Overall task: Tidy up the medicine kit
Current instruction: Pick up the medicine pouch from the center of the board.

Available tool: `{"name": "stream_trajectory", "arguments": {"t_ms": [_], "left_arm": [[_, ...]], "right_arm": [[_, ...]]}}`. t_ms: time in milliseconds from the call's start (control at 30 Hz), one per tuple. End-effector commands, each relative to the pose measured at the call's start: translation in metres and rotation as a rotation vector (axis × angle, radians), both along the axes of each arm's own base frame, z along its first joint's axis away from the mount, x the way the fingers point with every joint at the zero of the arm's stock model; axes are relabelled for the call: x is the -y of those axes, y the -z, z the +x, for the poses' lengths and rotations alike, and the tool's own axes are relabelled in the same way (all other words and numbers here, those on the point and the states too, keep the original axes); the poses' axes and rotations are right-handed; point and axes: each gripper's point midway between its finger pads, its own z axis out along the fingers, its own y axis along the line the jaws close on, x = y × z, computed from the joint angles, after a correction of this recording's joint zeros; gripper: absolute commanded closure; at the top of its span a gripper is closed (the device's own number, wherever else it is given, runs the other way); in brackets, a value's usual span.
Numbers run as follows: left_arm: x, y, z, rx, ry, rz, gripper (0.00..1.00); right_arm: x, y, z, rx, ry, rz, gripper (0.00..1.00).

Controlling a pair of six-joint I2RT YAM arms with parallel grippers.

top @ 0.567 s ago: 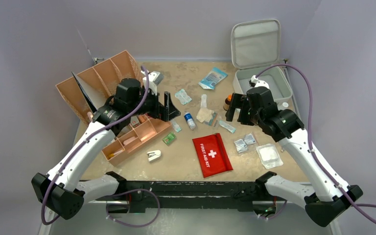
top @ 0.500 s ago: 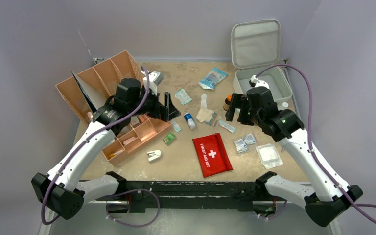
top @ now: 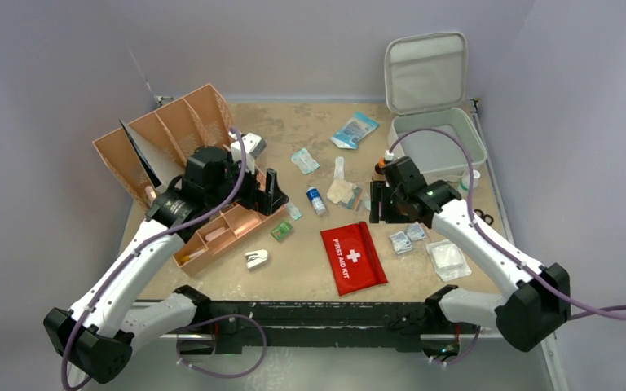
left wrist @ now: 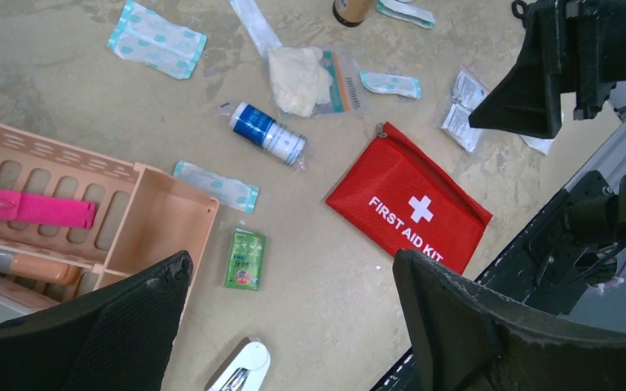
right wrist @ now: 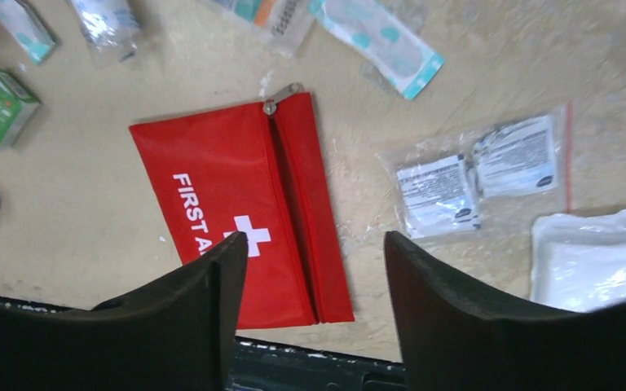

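The medicine kit (top: pixel 442 150) is a light grey hard case at the back right, with its lid (top: pixel 425 73) standing open. My left gripper (top: pixel 271 189) is open and empty, beside the small tan tray (top: pixel 228 232). In the left wrist view (left wrist: pixel 292 261) it hangs over bare table between a green sachet (left wrist: pixel 245 258) and the red first aid pouch (left wrist: pixel 407 208). My right gripper (top: pixel 379 204) is open and empty, in front of the case. In the right wrist view (right wrist: pixel 316 240) it is above the red pouch (right wrist: pixel 240 204).
A large tan divided tray (top: pixel 167 134) leans at the back left. Loose on the table are a blue-capped vial (top: pixel 315 199), a brown bottle (top: pixel 380 169), a blue packet (top: pixel 354 129), gauze packets (top: pixel 407 239), a white pad (top: pixel 447 259) and a white clip (top: pixel 256 259).
My right arm has swung left and nearer, away from the grey case, and now points over the red pouch. My left gripper has drawn back a little toward the small tray.
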Motion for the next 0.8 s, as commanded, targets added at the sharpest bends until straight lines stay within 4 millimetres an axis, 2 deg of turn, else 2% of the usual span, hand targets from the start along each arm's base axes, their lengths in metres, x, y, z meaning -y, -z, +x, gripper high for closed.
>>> {"name": "stream_trajectory", "arguments": {"t_ms": [0, 67, 267, 567, 767], "left_arm": [[-0.004, 0.004, 0.004, 0.058, 0.003, 0.025, 0.08], [-0.002, 0.007, 0.001, 0.05, 0.016, 0.02, 0.09], [-0.001, 0.012, 0.001, 0.05, 0.021, 0.017, 0.09], [-0.002, 0.013, 0.0, 0.05, 0.023, 0.023, 0.11], [-0.001, 0.014, 0.001, 0.045, 0.027, 0.024, 0.12]], "right_arm": [[-0.007, 0.028, -0.007, -0.064, -0.031, 0.012, 0.42], [-0.009, 0.041, -0.009, -0.092, -0.045, 0.009, 0.5], [-0.018, 0.071, -0.005, -0.148, -0.1, -0.004, 0.6], [-0.017, 0.106, -0.004, -0.19, -0.1, -0.035, 0.58], [-0.023, 0.119, -0.006, -0.215, -0.121, -0.011, 0.56]]}}
